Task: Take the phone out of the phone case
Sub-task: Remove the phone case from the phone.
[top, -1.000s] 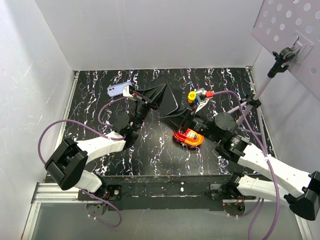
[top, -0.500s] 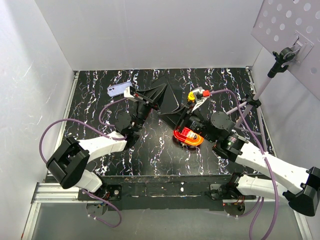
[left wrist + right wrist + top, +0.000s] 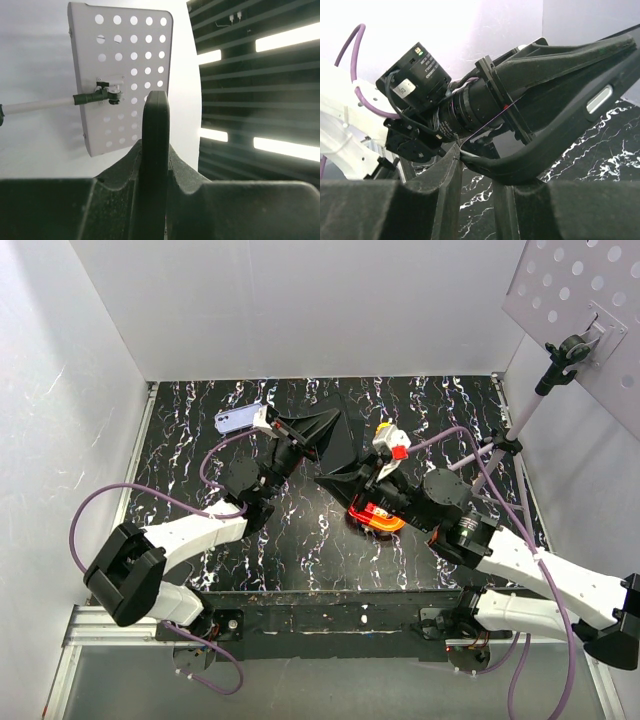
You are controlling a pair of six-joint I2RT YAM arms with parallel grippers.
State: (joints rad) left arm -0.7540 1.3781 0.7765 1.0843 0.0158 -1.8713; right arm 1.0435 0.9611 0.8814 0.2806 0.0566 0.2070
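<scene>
Lilac rectangular phone-shaped item [image 3: 232, 420]: flat on black white-veined marble tabletop [image 3: 180, 455], far left.
Left gripper [image 3: 297, 438]: clenched on the black soft-rimmed phone case [image 3: 330, 445], which is held above the tabletop and stands edge-on between its fingers [image 3: 122, 170].
Phone [image 3: 510, 144]: a dark glossy face showing inside the case rim; how fully it is seated is unclear.
Right gripper [image 3: 352, 480]: pinching the case's near rim.
Orange round dish [image 3: 388, 524]: under the right arm, with something red in it.
</scene>
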